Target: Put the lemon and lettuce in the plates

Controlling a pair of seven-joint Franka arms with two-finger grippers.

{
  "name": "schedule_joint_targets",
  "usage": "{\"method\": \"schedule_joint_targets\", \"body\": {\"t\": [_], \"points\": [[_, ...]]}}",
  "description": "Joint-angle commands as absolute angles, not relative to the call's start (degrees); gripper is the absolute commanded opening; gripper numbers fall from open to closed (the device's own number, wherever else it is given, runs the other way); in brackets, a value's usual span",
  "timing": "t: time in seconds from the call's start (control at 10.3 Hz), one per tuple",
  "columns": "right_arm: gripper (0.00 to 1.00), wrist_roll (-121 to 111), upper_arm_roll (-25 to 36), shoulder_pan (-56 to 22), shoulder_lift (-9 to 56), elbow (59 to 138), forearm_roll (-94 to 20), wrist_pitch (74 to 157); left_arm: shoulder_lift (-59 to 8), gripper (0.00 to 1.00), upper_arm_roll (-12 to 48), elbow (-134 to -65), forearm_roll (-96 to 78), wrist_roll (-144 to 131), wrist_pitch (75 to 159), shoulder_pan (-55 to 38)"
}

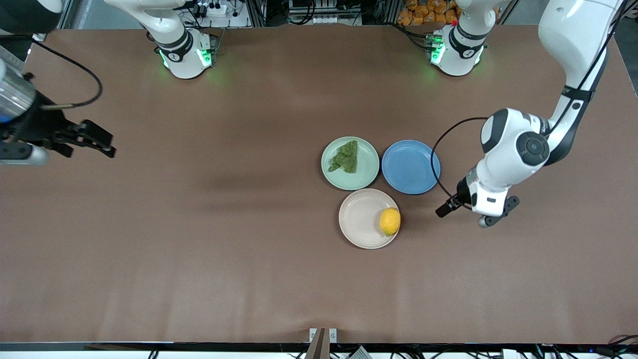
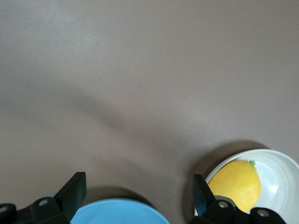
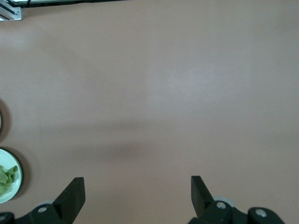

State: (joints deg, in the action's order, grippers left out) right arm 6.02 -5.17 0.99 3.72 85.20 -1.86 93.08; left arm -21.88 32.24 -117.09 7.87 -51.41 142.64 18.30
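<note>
The lemon [image 1: 390,221] lies on the pinkish-white plate [image 1: 360,219], at the rim toward the left arm's end. The lettuce [image 1: 346,157] lies on the mint green plate [image 1: 368,174]. My left gripper [image 1: 448,207] is open and empty, in the air over bare table beside the blue plate and the pinkish-white plate. The left wrist view shows its open gripper [image 2: 138,193], the lemon [image 2: 236,184] and its plate [image 2: 280,170]. My right gripper [image 1: 105,142] is open and empty over the table at the right arm's end. The right wrist view shows its gripper [image 3: 138,196] and the lettuce [image 3: 5,177].
A blue round plate [image 1: 410,166] holds nothing and touches the mint plate, toward the left arm's end; it also shows in the left wrist view [image 2: 117,213]. The three plates sit close together in the middle. The brown table [image 1: 199,224] stretches wide around them.
</note>
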Motion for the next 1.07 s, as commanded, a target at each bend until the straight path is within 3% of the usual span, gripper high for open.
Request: {"method": "schedule_joint_targets", "body": {"t": [0.0,0.29,0.58,0.97], "points": [[1.00,1.51,-1.78,1.14,3.16,83.94,-2.02,89.75,-15.39,1.00,34.45,-122.95,6.42,-52.56,144.14,19.69],[1.00,-3.95,0.70,1.14,2.82,84.29,-2.02,85.26,-15.99,1.00,34.37,-118.41,6.85,-52.12,143.62,20.04],[1.00,-3.87,0.70,1.06,1.67,85.07,0.34,84.90,-16.69,1.00,34.36,-115.06,7.12,-48.26,141.52,26.79],[1.00,-3.96,0.53,1.14,-0.09,91.23,0.79,91.49,-16.61,1.00,34.19,-113.03,7.47,-46.24,136.95,29.88]]}}
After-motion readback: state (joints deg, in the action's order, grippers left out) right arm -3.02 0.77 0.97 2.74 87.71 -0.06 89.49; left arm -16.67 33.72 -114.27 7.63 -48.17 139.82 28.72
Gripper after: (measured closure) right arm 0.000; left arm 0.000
